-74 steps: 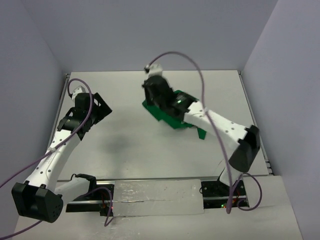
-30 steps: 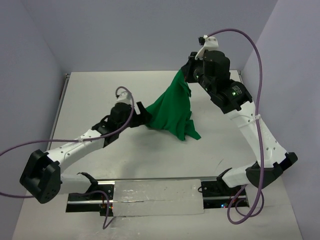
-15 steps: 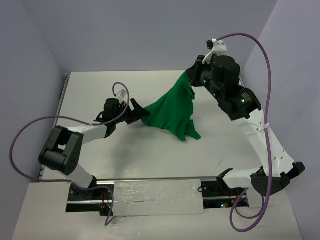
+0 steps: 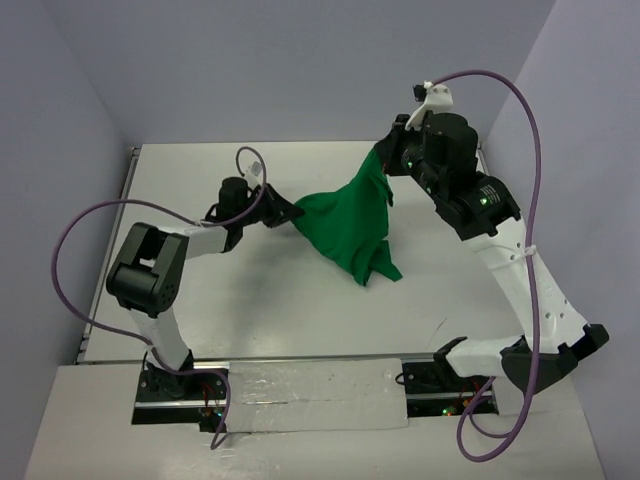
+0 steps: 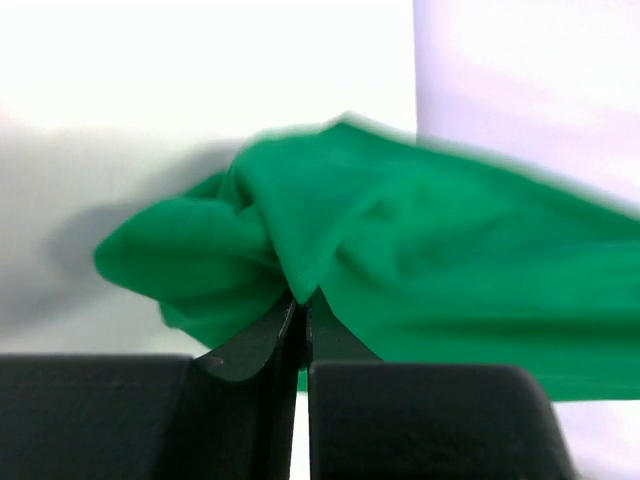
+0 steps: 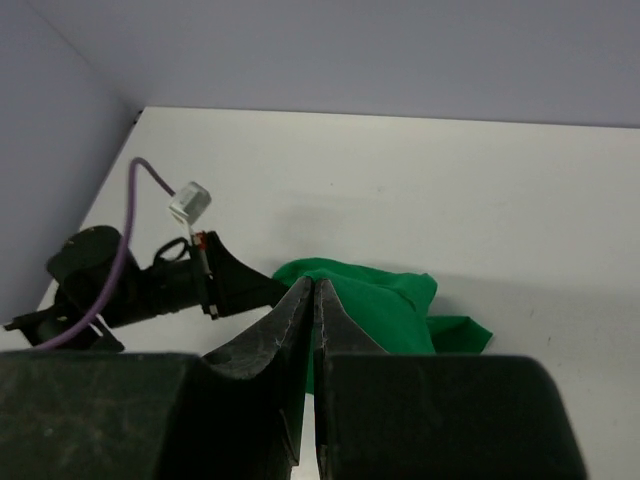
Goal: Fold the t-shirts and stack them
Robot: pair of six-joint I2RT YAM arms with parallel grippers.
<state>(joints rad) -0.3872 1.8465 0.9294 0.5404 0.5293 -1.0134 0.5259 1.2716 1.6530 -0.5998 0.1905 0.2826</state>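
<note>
Plain bright-green soft cloth t-shirt (image 4: 345, 228), centre of frame, is hanging along a diagonal between the left gripper (image 4: 288, 214), clamping its lower-left bunch, and the right gripper (image 4: 381, 160), pinching its higher upper-right corner.

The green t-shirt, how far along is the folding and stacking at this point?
Done: nothing folded yet. The t-shirt is a bunched drape, and its lower end appears to rest on the table.
In hand: the left gripper pinches one edge low, and the right gripper holds another part raised. Both are shut on the cloth, stretching it between them.
Left: spread it flat, fold it, then stack it.
</note>
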